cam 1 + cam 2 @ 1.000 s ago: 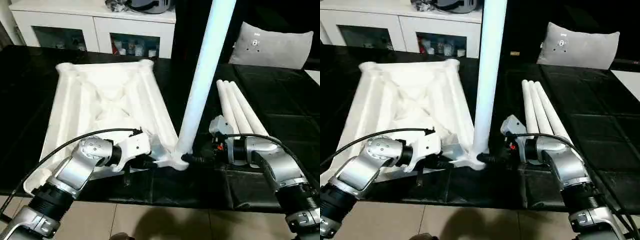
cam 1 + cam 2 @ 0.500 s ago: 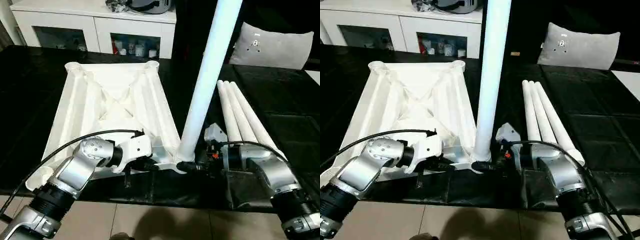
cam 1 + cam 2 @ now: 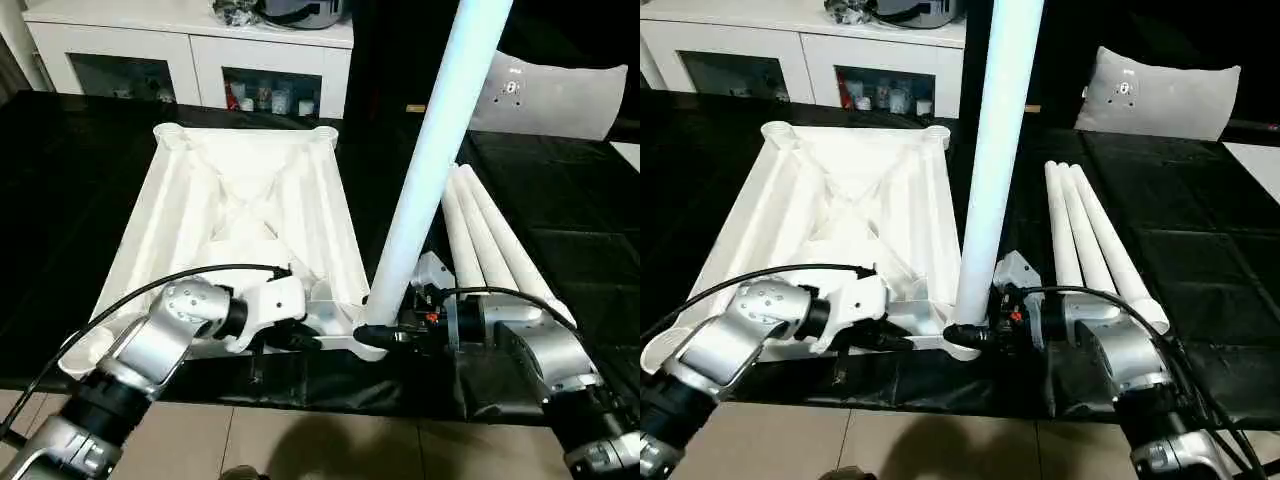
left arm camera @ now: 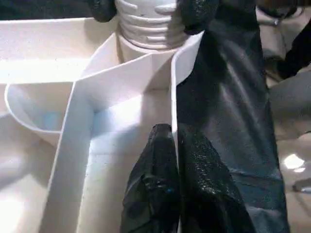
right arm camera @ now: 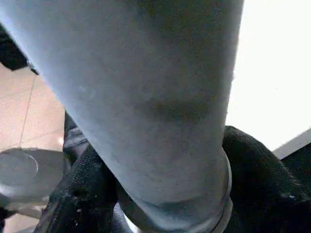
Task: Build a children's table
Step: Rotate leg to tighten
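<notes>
A wide black table [image 3: 90,160] carries the work, with white glass-door cabinets [image 3: 190,60] standing behind it and a pale pillow [image 3: 1160,90] resting at its far right. The biggest piece on it is the white table top [image 3: 240,210], lying upside down with its ribbed underside facing up, left of centre, with rounded sockets at its corners. Its near edge reaches the front of the black table, close to the robot.

One long white leg [image 3: 995,170] stands nearly upright in the top's near right corner socket, leaning slightly to the right, its upper end running out of the picture. In the left wrist view its threaded base [image 4: 148,24] sits at the socket, with black fingers on both sides of it. Three more legs [image 3: 1090,240] lie side by side on the black surface just right of the standing leg, touching one another, narrow ends pointing away.

The left claw [image 4: 176,160] is clenched on the thin near side wall of the top, near the corner socket, one finger inside the wall and one outside. The right claw [image 3: 978,334] reaches in from the right and wraps the foot of the standing leg, its black fingers [image 5: 85,189] pressed to either side of it, grasping it just above the socket
</notes>
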You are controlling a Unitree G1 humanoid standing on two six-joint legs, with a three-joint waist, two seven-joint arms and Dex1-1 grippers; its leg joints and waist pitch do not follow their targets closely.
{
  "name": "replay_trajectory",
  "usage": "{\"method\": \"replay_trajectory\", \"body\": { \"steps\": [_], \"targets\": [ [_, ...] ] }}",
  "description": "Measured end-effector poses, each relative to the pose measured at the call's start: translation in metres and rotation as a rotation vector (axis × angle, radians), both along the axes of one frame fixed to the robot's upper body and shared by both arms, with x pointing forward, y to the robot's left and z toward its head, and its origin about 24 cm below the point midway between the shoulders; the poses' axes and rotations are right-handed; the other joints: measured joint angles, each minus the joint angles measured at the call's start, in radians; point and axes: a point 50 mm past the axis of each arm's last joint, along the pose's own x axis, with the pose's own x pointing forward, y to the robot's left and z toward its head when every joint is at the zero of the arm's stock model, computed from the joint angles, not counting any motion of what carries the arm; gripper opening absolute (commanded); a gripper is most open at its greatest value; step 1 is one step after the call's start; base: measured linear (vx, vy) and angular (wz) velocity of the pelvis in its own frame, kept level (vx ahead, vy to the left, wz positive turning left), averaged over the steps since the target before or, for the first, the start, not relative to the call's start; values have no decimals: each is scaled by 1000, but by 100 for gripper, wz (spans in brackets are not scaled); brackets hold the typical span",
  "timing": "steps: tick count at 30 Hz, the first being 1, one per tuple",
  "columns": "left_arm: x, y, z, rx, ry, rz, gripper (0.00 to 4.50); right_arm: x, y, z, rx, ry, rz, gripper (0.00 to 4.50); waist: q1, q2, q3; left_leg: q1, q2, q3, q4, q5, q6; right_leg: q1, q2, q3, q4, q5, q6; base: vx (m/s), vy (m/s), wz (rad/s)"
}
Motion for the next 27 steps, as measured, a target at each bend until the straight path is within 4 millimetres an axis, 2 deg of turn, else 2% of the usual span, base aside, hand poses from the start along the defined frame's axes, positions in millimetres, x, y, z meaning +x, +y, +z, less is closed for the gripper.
{"method": "replay_trajectory", "body": {
  "steps": [4, 7, 8, 11, 16, 17, 20, 23, 25, 27],
  "targets": [
    [2, -4, -2, -27, 21, 98, 0, 4, 4, -1, 8, 3, -103, 272, -9, 0, 0, 1, 0, 0, 1, 0, 0, 0, 0, 0, 1, 1, -1, 0, 0, 0],
    [10, -13, -5, -63, 15, 266, 0, 16, 12, -6, 34, -4, -320, 272, -32, -1, 0, 3, 0, 0, 1, 1, -1, -1, 0, 2, 3, 3, -1, 0, 0, 0],
    [14, -19, -6, -73, 8, 352, 0, 25, 17, -5, 40, -9, -431, 272, -43, 4, 1, 3, 0, 0, 2, 1, -1, -2, 0, 2, 3, 4, -2, 0, 0, 0],
    [20, -34, -5, -89, 0, 483, 0, 39, 25, -4, 38, -12, -603, 272, -57, 6, 1, 3, 0, 0, 1, 1, -2, -4, 0, 2, 2, 5, -1, 0, 0, 0],
    [22, -50, -4, -83, -31, 560, 0, 47, 29, -3, 42, -32, -733, 272, -53, 6, 1, 1, 0, 0, -4, 1, -1, -5, 0, 1, -2, 2, 3, 0, 0, 0],
    [22, -51, -4, -82, -37, 561, 0, 47, 29, -3, 41, -40, -732, 342, -50, 6, 2, 0, 0, 0, -5, 0, -1, -5, 0, 0, -2, 2, 3, 0, 0, 0],
    [23, -52, -3, -75, -54, 554, 0, 47, 29, -2, 37, -56, -710, 348, -44, 6, 2, 0, 0, 0, -5, 0, 0, -5, 0, 0, -3, 1, 3, 0, 0, 0],
    [23, -49, -3, -62, -82, 536, 0, 45, 25, -3, 28, -79, -687, 389, -43, 6, 2, 0, 0, 0, -5, 0, 0, -5, 0, 0, -3, 2, 3, 0, 0, 0],
    [23, -46, -3, -51, -99, 520, 0, 44, 22, -2, 33, -88, -663, 395, -41, 6, 2, 0, 0, 0, -4, 0, -1, -5, 0, 0, -3, 2, 3, 0, 0, 0],
    [23, -40, -3, -34, -121, 486, 0, 42, 17, -1, 23, -106, -603, 429, -37, 6, 2, 0, 0, 0, -4, 0, -1, -5, 0, 0, -2, 3, 3, 0, 0, 0]
  ]
}}
